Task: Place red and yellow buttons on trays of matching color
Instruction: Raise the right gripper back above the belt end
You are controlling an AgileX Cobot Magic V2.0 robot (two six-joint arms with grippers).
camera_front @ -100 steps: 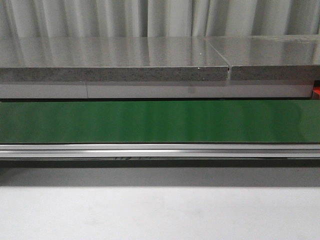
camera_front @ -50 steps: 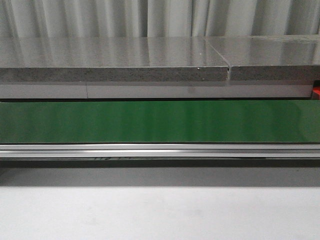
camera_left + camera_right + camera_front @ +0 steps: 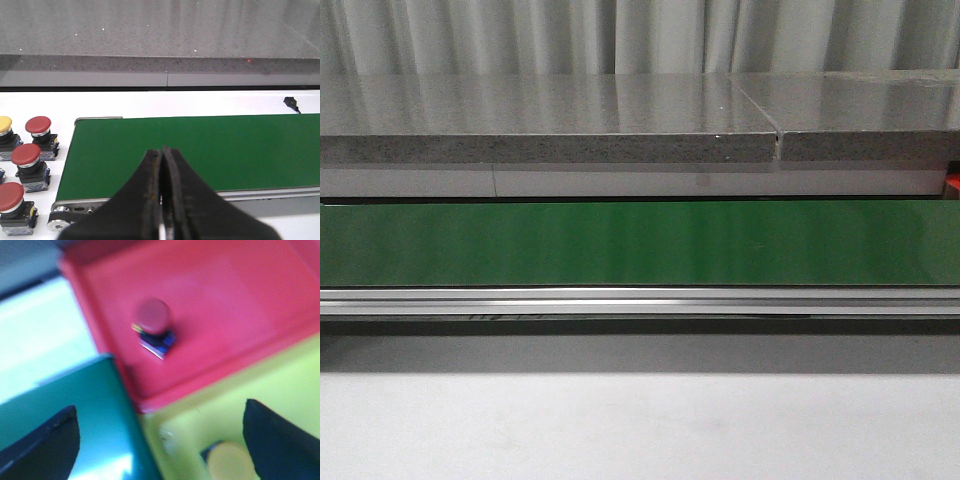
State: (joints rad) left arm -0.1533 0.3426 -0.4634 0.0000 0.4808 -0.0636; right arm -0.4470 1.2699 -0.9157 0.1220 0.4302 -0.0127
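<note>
In the left wrist view, three red buttons (image 3: 38, 125) (image 3: 26, 155) (image 3: 11, 197) and part of a yellow button (image 3: 4, 123) stand on the white table beside the end of the green belt (image 3: 200, 150). My left gripper (image 3: 162, 152) hangs over the belt's near edge, shut and empty. The right wrist view is blurred: a red button (image 3: 151, 317) stands in the red tray (image 3: 240, 295), and a yellow button (image 3: 231, 464) sits in the yellow tray (image 3: 280, 380). My right gripper (image 3: 160, 437) is open above the trays' corner and holds nothing.
The front view shows the green conveyor belt (image 3: 640, 242), its metal rail (image 3: 640, 300), a grey stone counter (image 3: 550, 120) behind and white table in front. A small black cable end (image 3: 291, 103) lies on the table beyond the belt.
</note>
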